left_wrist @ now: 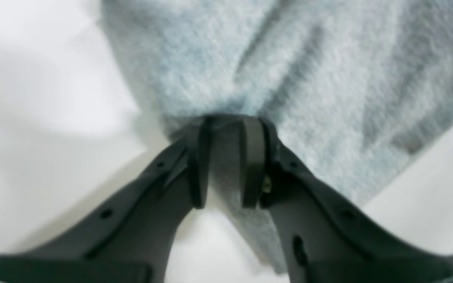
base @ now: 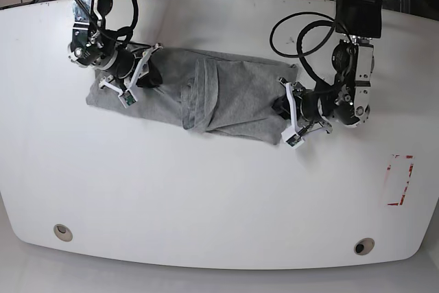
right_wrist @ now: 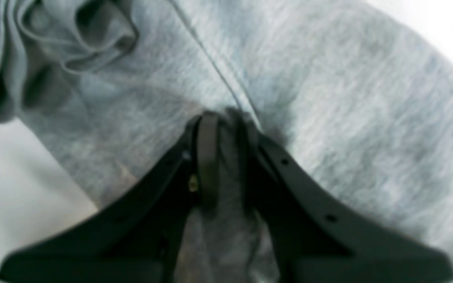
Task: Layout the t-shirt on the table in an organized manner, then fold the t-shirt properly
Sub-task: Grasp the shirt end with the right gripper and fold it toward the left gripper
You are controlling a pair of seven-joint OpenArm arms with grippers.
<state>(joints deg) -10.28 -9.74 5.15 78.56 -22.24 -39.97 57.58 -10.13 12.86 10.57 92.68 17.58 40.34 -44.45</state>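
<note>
I've got both pincers clamped on the t-shirt: left gripper pinches a fold at the cloth's edge, right gripper bites fabric just beside a seam. Grips sit at opposite ends, I reckon to pull it flat. Between them the shirt lies bunched on the table, thick folds mid-body. Red tape rectangle sits well clear of the left gripper; nothing blocks.

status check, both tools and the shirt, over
Left tool shut on t-shirt edge. Right tool shut on its other end. Shirt bunched, creased mid-length on the table, not laid flat. Nothing in the way.
</note>
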